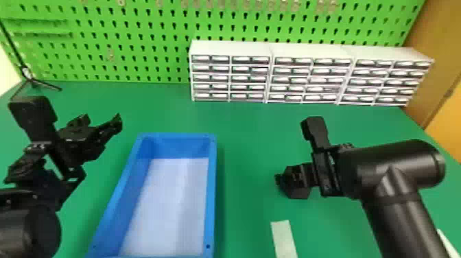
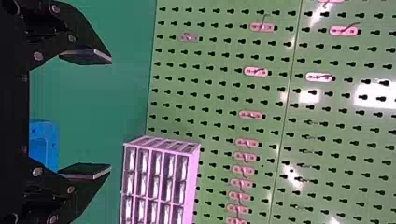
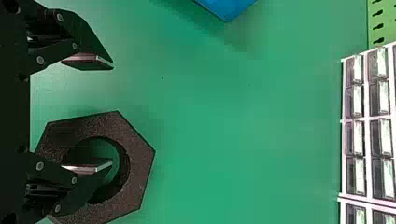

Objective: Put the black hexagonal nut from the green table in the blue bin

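Green tabletop (image 1: 247, 137) that was backed by a green pegboard (image 1: 137, 46), white drawer units (image 1: 233, 74) lined up there, blue bin (image 1: 212, 195) set near the left tool (image 1: 102, 119), which was spread, right tool (image 1: 279, 179) also spread, black hexagonal nut (image 3: 139, 163) seen beneath one finger, any contact indiscernible

1. A workshop, or a lab fitted out like one, centers on a broad green desk (image 1: 250, 133) that serves as its work surface.
2. A bright green pegboard (image 1: 130, 36), punched with rows of keyhole-shaped slots, rises behind the desk.
3. Small metal hooks (image 2: 262, 27) line the pegboard, several of them in a close row, in the left wrist view.
4. White parts cabinets (image 1: 308, 51) stand side by side at the pegboard's foot, each stacked with small clear-fronted drawers (image 1: 286, 88).
5. An open blue bin (image 1: 178, 135), the kind used for parts, sits on the desk.
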`<control>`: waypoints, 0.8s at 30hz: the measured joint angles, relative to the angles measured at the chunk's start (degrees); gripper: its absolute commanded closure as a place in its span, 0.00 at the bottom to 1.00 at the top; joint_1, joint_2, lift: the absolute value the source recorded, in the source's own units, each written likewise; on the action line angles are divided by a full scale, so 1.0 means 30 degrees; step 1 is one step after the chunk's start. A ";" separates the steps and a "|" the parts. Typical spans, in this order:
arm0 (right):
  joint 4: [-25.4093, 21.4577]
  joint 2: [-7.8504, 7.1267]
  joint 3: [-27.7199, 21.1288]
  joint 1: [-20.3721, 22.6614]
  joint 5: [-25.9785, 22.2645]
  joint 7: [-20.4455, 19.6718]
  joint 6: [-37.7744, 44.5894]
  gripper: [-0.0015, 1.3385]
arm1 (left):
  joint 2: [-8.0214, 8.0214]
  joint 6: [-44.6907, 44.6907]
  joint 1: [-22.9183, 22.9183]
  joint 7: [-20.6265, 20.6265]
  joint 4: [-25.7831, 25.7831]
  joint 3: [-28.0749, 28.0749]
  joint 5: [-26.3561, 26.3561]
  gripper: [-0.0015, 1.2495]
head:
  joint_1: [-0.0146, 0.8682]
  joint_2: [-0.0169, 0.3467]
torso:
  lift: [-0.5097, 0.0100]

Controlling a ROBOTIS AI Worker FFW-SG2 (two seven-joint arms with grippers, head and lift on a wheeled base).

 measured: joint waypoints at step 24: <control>0.0895 -0.0030 -0.0049 0.0294 0.0045 0.0000 -0.0990 0.39 | 0.0000 -0.0003 0.0030 0.0000 0.0000 0.0025 0.0046 0.35 | 0.80 0.07 | 0.79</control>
